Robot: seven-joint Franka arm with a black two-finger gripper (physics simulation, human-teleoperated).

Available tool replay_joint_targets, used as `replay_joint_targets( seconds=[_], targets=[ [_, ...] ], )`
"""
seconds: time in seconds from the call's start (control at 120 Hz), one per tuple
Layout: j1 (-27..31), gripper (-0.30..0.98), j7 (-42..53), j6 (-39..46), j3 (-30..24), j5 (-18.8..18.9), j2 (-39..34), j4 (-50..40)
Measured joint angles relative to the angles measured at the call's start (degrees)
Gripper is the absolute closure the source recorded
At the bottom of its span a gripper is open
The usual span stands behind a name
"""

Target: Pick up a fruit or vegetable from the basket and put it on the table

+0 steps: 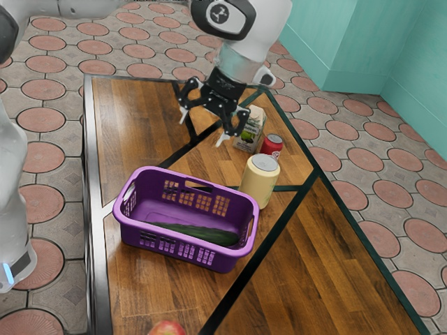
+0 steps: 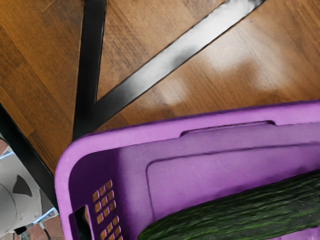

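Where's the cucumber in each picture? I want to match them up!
Exterior view: the cucumber lies inside the purple basket.
Wrist view: the cucumber is inside the basket, partly cut off by the picture's edge.
Shared landmark: the purple basket, around the cucumber both times.

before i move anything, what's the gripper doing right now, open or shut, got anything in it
Gripper: open, fingers spread wide, holding nothing.
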Motion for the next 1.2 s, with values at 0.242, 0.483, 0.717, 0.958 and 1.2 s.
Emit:
replay_joint_targets(
  seconds=[0.242,0.483,0.717,0.958,1.2],
  targets=[
    [-2.8,0.0,-26.3,10.7,-0.1,-0.3,0.1,0.3],
    [-4.9,0.0,-24.8,13.3,4.5,1.8,4.0,0.2],
    [-5.2,0.0,-6.3,22.9,0.8,5.2,-1.0,-11.9],
    [-2.6,0.01,6.6,36.6,-4.6,2.9,-8.3,-27.3],
    [-1.3,0.02,14.9,43.2,-7.0,-2.0,-8.8,-34.4]
  ],
)
